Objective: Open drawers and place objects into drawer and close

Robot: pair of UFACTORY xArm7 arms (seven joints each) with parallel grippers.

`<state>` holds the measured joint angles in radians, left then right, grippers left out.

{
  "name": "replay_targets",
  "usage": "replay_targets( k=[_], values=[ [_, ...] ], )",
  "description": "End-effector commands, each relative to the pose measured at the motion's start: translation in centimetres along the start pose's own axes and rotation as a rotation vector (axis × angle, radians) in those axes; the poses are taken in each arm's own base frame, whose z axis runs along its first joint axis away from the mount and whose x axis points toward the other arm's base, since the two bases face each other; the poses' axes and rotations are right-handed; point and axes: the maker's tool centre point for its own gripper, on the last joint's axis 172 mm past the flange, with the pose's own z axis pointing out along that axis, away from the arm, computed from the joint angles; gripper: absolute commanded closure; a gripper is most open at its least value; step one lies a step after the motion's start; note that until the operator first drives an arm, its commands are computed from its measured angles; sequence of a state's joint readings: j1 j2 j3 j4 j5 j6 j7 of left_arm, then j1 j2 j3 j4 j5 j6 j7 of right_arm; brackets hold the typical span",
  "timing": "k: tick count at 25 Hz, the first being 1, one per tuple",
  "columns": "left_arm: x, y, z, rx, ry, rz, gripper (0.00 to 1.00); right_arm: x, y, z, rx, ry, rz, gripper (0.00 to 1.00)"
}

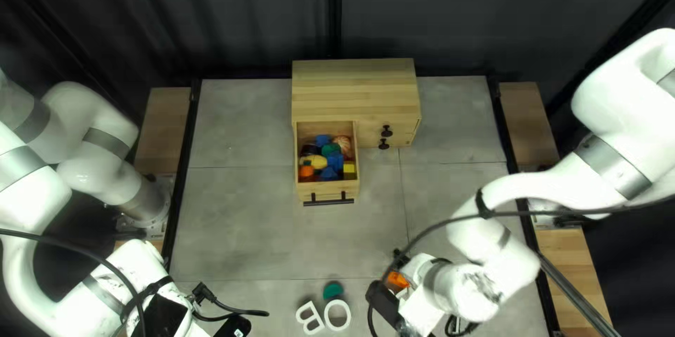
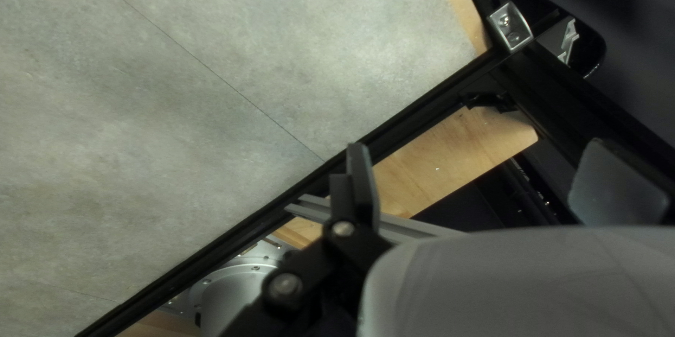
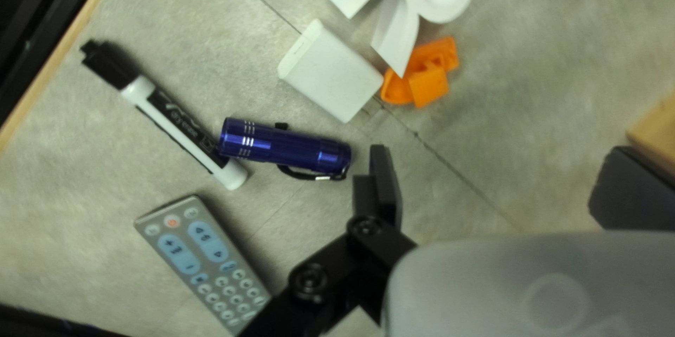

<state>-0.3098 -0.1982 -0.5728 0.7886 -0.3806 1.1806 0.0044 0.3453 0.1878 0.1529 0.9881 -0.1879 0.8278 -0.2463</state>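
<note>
A wooden cabinet [image 1: 355,91] stands at the table's far edge. Its left drawer [image 1: 327,192] is pulled out and holds several small objects; black knobs mark its closed right side. My left gripper [image 1: 221,309] is low at the left, far from the cabinet; in its wrist view the gripper [image 2: 478,175] is open with nothing held. My right gripper [image 1: 383,302] is over the near right part of the table. In its wrist view the gripper [image 3: 503,182] stands open and empty, beside a blue flashlight [image 3: 285,147], a marker [image 3: 172,122], a remote [image 3: 211,259] and a white block [image 3: 330,71].
White letters B [image 1: 309,317] and O [image 1: 337,314] lie near the front edge by a green object [image 1: 332,289]. Another white letter [image 3: 394,20] touches or overlaps an orange piece [image 3: 430,84]. A black frame rail [image 2: 232,228] borders the table by my left gripper.
</note>
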Motion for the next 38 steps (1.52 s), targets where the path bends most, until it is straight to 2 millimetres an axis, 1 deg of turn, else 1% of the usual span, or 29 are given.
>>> replay_targets(
  k=[1,4,10,12,18,20,24,25,28,30,31,32,33,38],
  values=[
    [0.0,0.0,0.0,0.000,0.000,0.000,0.00,0.3,0.0,1.0,0.015,-0.001,-0.013,0.00],
    [0.0,0.0,0.0,0.000,0.000,0.000,0.00,0.0,0.0,1.5,0.010,-0.004,-0.017,0.00],
    [0.0,0.0,0.0,0.000,0.000,0.000,0.00,-0.9,-0.1,4.1,0.008,-0.003,-0.027,0.00],
    [0.0,0.0,0.0,0.000,0.000,0.000,0.00,-1.1,-0.1,4.6,0.009,0.000,-0.028,0.00],
    [0.0,0.0,0.0,0.000,0.000,0.000,0.00,-1.3,0.1,5.0,0.008,0.004,-0.036,0.00],
    [0.0,0.0,0.0,0.000,0.000,0.000,0.00,-1.2,0.2,5.1,0.008,0.003,-0.040,0.02],
    [0.0,0.0,0.0,0.000,0.000,0.000,0.00,-0.9,0.3,5.3,0.009,0.004,-0.050,0.10],
    [0.0,0.0,0.0,0.000,0.000,0.000,0.00,-0.8,0.3,5.4,0.010,0.005,-0.052,0.17],
    [0.0,0.0,0.0,0.000,0.000,0.000,0.00,-0.5,0.4,5.5,0.011,0.007,-0.056,0.19],
    [0.0,0.0,0.0,0.000,0.000,0.000,0.00,-0.6,0.4,5.5,0.011,0.006,-0.059,0.27],
    [0.0,0.0,0.0,0.000,0.000,0.000,0.00,-0.6,0.4,5.6,0.011,0.006,-0.060,0.27],
    [0.0,0.0,0.0,0.000,0.000,0.000,0.00,-0.6,0.4,5.6,0.011,0.006,-0.062,0.95],
    [0.0,0.0,0.0,0.000,0.000,0.000,0.00,-0.6,0.4,5.6,0.010,0.005,-0.063,0.98],
    [0.0,0.0,0.0,0.000,0.000,0.000,0.00,-0.5,0.5,5.4,0.007,0.004,-0.068,0.98]
  ],
)
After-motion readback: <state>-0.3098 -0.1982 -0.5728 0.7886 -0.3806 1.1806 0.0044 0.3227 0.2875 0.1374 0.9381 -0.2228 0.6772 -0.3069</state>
